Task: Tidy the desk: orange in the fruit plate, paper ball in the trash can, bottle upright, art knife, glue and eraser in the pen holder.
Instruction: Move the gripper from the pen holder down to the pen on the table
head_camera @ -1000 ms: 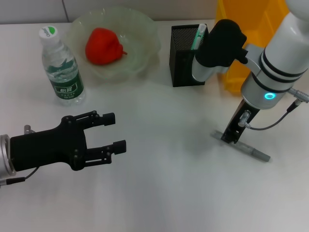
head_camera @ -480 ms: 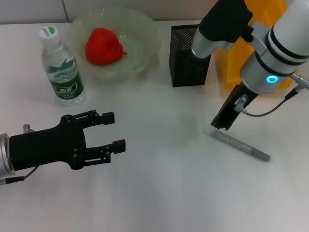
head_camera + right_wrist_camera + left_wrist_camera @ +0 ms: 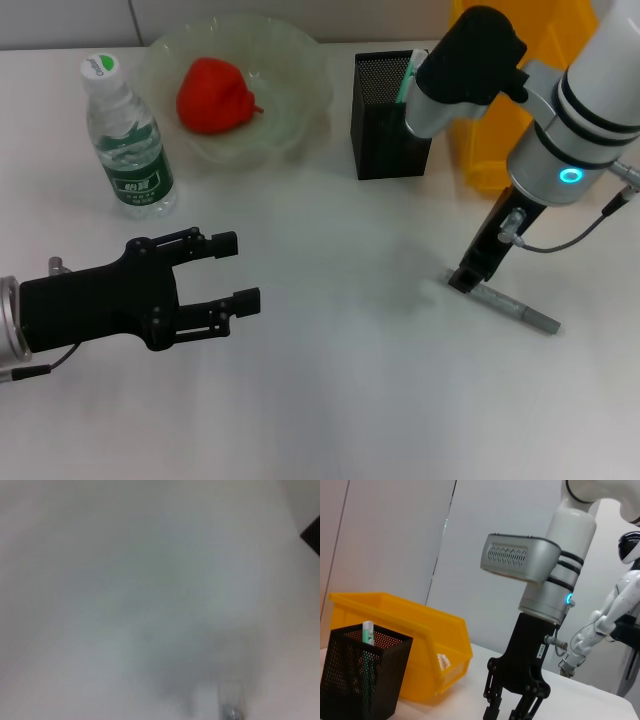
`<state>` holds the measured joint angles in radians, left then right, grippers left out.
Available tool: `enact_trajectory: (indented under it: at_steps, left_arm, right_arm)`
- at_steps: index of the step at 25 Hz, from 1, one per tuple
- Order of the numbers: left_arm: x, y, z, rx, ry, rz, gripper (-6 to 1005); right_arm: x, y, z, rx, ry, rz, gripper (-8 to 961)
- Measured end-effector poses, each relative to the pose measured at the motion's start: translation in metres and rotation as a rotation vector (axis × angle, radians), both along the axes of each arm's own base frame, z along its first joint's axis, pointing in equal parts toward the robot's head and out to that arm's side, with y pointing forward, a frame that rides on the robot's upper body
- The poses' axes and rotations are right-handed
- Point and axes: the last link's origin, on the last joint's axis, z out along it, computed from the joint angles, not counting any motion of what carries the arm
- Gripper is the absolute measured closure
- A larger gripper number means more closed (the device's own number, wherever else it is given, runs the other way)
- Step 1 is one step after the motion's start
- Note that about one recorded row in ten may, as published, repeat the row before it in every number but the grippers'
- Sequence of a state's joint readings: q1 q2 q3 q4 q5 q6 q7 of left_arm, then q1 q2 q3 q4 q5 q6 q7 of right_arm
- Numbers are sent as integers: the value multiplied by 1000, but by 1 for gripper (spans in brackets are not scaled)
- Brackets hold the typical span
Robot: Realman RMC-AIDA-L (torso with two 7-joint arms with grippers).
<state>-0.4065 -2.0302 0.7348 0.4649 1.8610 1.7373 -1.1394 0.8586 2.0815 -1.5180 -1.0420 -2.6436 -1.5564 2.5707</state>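
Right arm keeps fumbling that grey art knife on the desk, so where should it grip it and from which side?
Probably mid-shaft, from straight above. The art knife lies flat, long and thin, so only its two long sides offer grip; set the fingers across its width. The right gripper now sits at its far end, where it could pivot.

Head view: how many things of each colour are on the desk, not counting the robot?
Red-orange: 1, orange
Pale green: 1, plate
Clear with green label: 1, bottle
Black: 1, pen holder
Yellow: 1, trash can
Grey: 1, knife
Green and white: 1, stick
Total: 7
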Motion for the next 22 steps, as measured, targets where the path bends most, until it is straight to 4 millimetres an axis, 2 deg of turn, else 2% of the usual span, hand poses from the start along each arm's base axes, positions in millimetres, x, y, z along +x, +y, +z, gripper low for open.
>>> enact_trajectory:
  at_steps: [1,8,15,22]
  left_arm:
    - [0,0,0,0,0,0,213]
    - [0,1,0,1,-1,1,213]
    - [1,1,0,2,0,1,213]
    - [1,1,0,2,1,2,213]
  right_arm:
    - [3,1,-1,0,-6,-1,588]
    - [10,1,-8,-12,-16,15,545]
    - [14,-2,-15,-28,-38,39,555]
    - [17,-2,-16,-29,-44,35,698]
